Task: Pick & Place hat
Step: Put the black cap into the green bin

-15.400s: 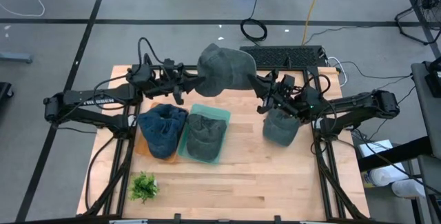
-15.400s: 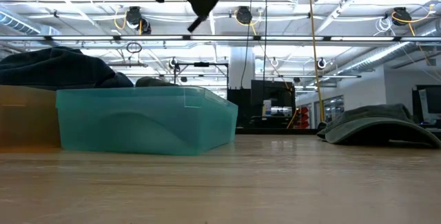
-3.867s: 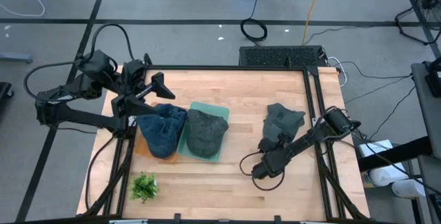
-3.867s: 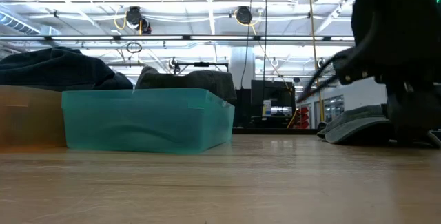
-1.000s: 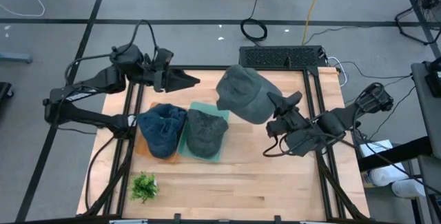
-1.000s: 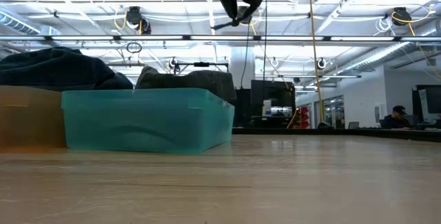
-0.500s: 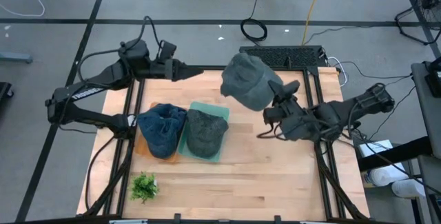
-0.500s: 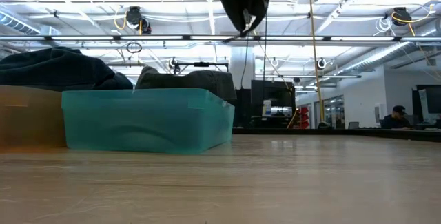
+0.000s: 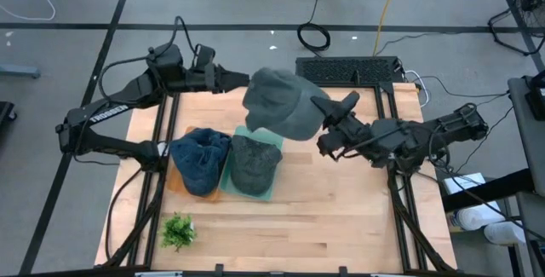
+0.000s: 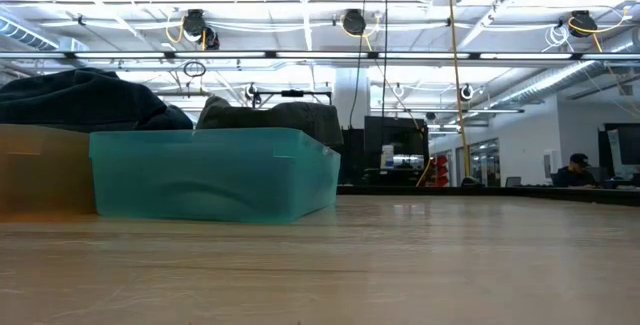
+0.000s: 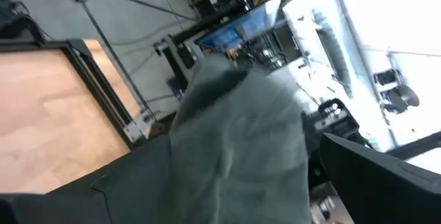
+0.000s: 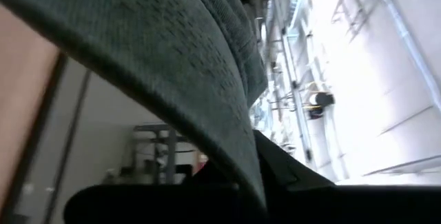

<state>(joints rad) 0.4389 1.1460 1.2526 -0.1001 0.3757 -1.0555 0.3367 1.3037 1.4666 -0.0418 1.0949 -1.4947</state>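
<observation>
Here, grey hat (image 9: 279, 102) aloft, pinched by right claw (image 9: 322, 117), left claw (image 9: 243, 79) spread wide just beside it.

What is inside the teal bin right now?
The teal bin holds a gray hat, bulging above its rim in the low view. Anything beneath that hat is covered. The raised hat overhangs the bin's far edge.

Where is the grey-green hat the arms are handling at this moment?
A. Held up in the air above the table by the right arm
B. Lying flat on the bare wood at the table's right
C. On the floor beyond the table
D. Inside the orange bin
A: the high view shows the hat raised over the teal bin, pinched by the right gripper, while the left gripper reaches toward it with jaws open.
</observation>
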